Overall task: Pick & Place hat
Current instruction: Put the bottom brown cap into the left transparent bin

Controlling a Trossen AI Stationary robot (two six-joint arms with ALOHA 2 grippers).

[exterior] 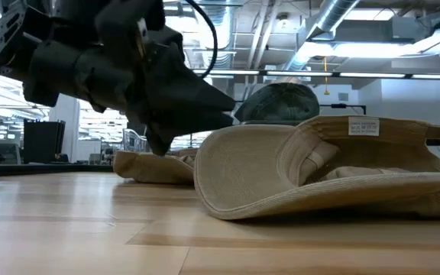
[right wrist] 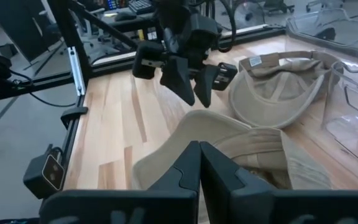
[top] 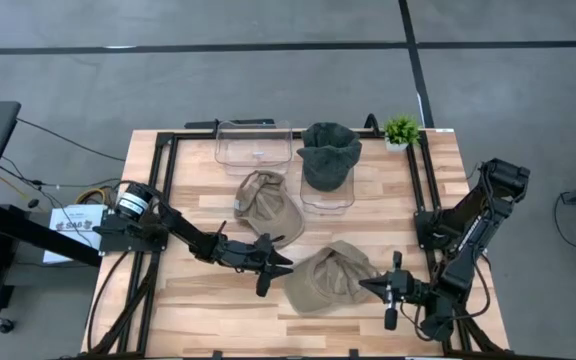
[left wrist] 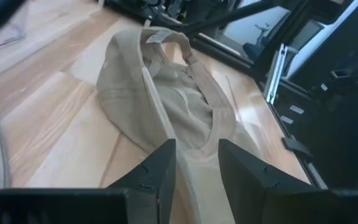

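A tan hat (top: 328, 280) (exterior: 312, 176) (right wrist: 241, 149) lies with its open side up and its brim on the table, near the front edge. My right gripper (top: 368, 287) (right wrist: 199, 149) is shut at the hat's right side. My left gripper (top: 276, 268) (left wrist: 197, 152) (right wrist: 197, 96) is open. It hovers just off the hat's left edge, fingers pointing at the brim (left wrist: 166, 93) without touching it. A second tan hat (top: 268, 205) (right wrist: 284, 87) lies mid-table. A dark green hat (top: 328, 150) (exterior: 281, 103) sits on top of a clear bin. My right gripper is shut over the right side of the near tan hat (right wrist: 166, 155), coming in low from the table's right. Cloth shows on both sides of the shut fingers (right wrist: 219, 171), which hide the place of contact. The hat rests on the table.
Two clear bins stand at the far side: one with nothing in it (top: 253, 143), and one (top: 328, 195) under the green hat. A small potted plant (top: 401, 130) stands at the far right corner. A black frame rail (top: 423, 180) runs along the table's sides.
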